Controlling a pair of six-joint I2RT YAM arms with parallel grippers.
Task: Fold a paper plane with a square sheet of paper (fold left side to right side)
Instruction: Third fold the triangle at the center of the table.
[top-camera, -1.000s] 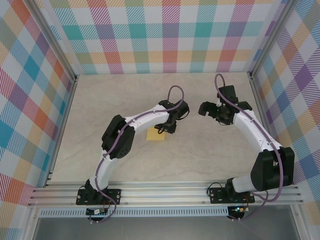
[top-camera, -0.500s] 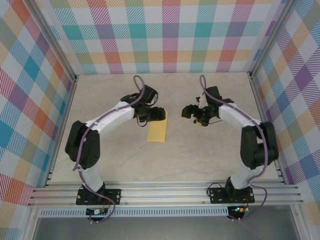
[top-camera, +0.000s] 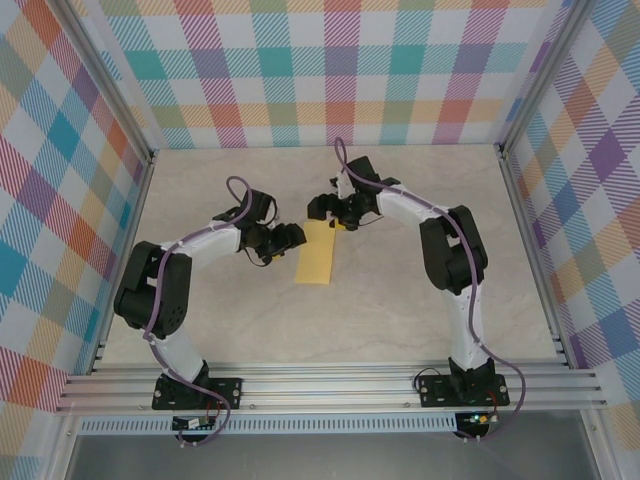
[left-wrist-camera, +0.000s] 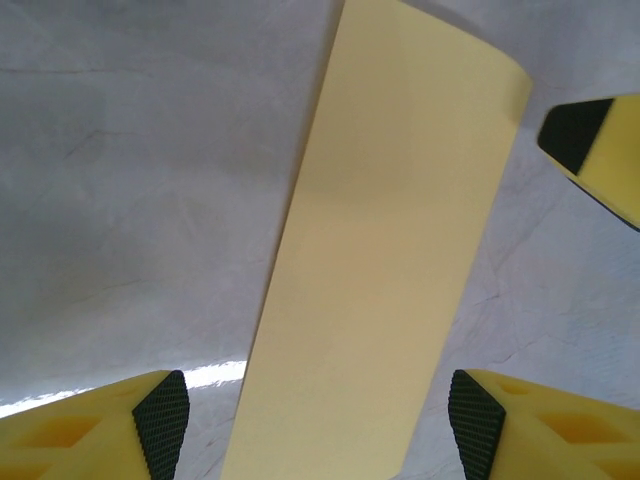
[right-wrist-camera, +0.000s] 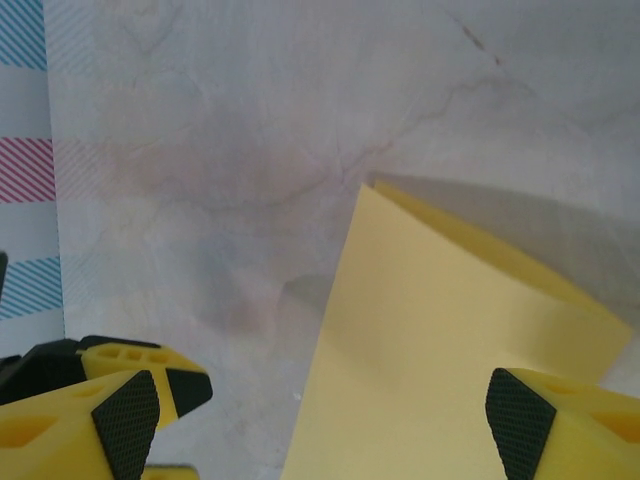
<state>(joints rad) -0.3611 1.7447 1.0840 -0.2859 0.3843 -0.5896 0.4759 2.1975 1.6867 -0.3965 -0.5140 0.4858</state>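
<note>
by the paper now, right hand, earlier well apart

Smooth matt yellow paper, faintly veined glossy table

Nothing to read
The sheet of paper is plain yellow; the checked walls and marbled table carry only patterns.

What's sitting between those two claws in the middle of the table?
The folded yellow paper: in the top view its far end lies between the left claw and the right claw.
</note>
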